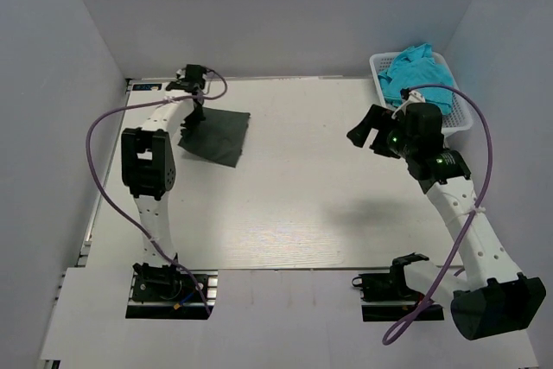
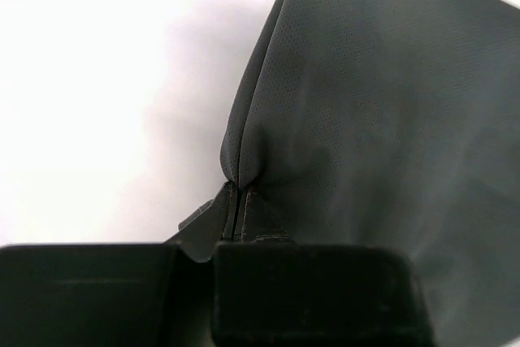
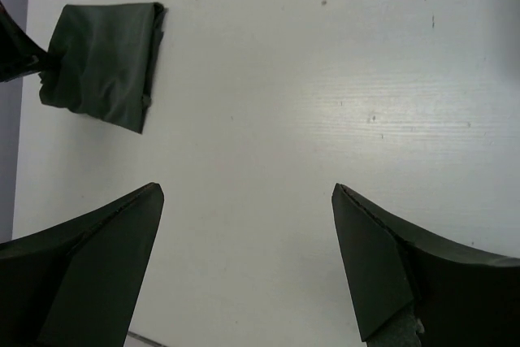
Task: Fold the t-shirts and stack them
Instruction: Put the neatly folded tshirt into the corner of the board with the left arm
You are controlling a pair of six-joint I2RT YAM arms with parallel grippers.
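Observation:
The dark charcoal-grey t-shirt (image 1: 218, 136) lies folded into a rectangle at the table's far left. My left gripper (image 1: 195, 108) is shut on its left edge; in the left wrist view the fingertips pinch a fold of the grey cloth (image 2: 357, 103) at the gripper (image 2: 234, 194). The shirt also shows in the right wrist view (image 3: 101, 62). Turquoise-blue t-shirts (image 1: 416, 75) lie crumpled in the white basket (image 1: 463, 117) at the far right. My right gripper (image 1: 368, 134) is open and empty, held above the bare table left of the basket, with both fingers (image 3: 97, 258) wide apart.
White walls close in the table on the left, back and right. The white table (image 1: 302, 196) stretches between the grey shirt and the basket. Purple cables loop off both arms.

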